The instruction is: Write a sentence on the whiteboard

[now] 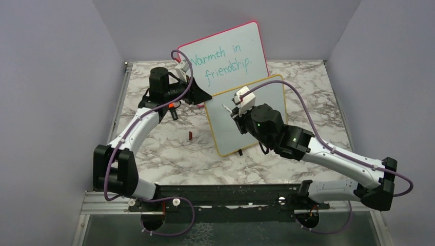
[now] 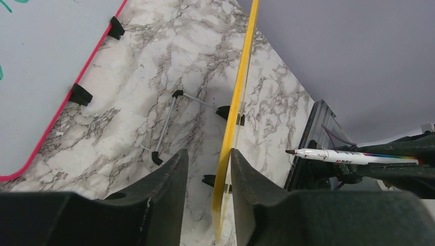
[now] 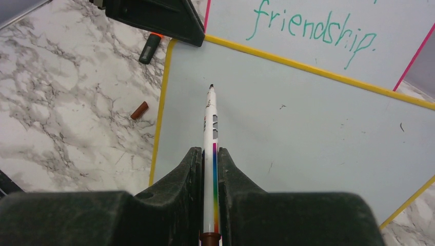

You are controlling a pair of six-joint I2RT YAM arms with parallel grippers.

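The yellow-framed whiteboard stands tilted at the table's middle. Its face carries only a few small specks, and no sentence shows on it. My left gripper straddles the board's upper left edge. In the left wrist view that yellow edge runs between the jaws, touching the right finger with a gap to the left one. My right gripper is shut on a white marker with a rainbow stripe. The marker's tip hovers near the board's upper left area.
Behind leans a pink-framed board with teal writing. A brown cap lies on the marble left of the whiteboard. A black marker with an orange band lies near the left arm. A wire stand props the whiteboard's back.
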